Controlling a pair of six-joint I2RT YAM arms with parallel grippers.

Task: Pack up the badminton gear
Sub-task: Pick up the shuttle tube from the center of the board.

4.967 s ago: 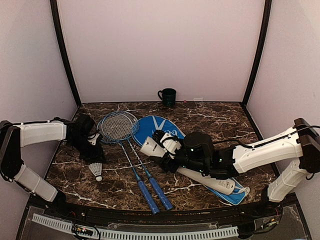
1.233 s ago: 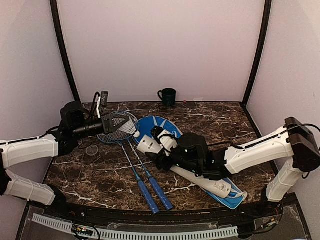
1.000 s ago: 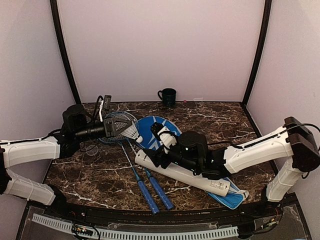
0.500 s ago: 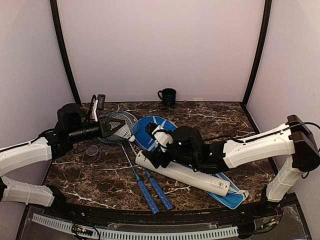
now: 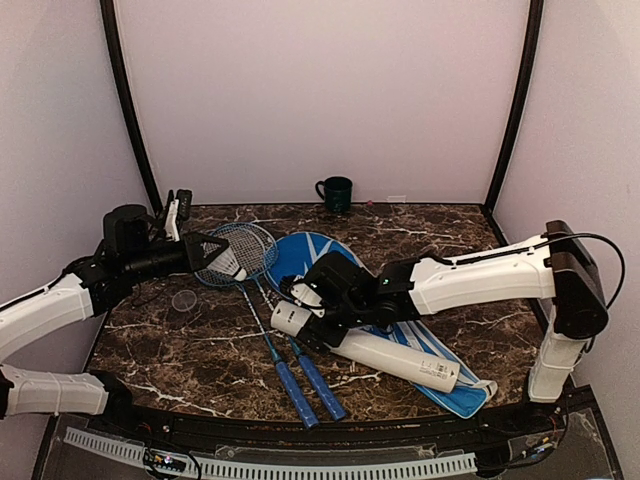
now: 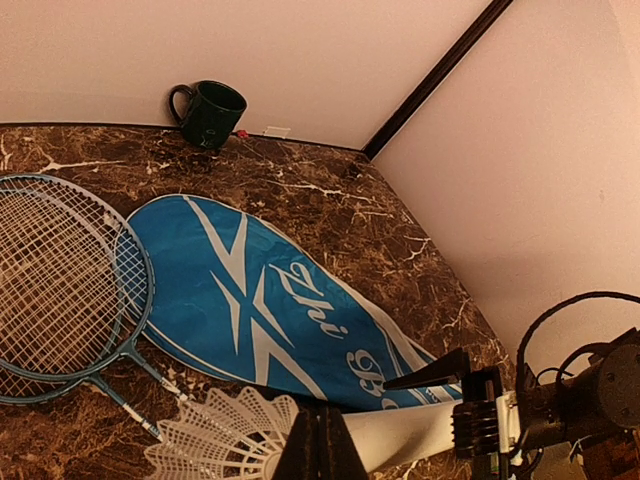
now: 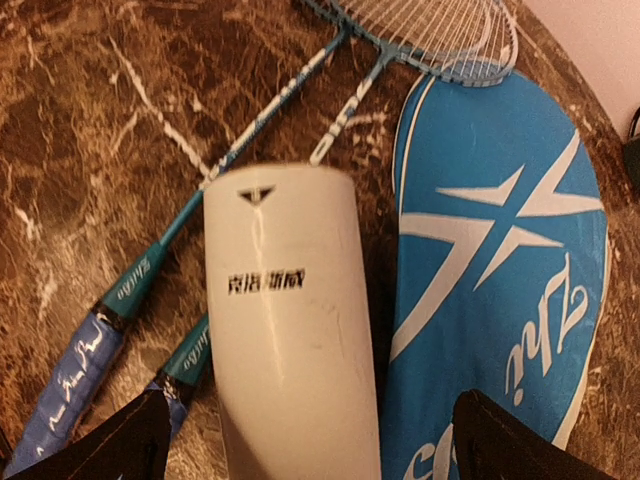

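The left gripper is closed on a plastic shuttlecock and holds it up in the air. It pinches the wide skirt. The shuttlecock is very light, and its plastic skirt bends easily, so a soft pinch at the round cork end looks safest.

The right gripper is wide open. The white tube lies between its fingers with a gap on each side. The tube looks light, smooth and hollow. It may roll or dent, so hold it around the middle.

Under the tube lie one racket's shaft and the blue cover. The green mug is far behind both grippers.
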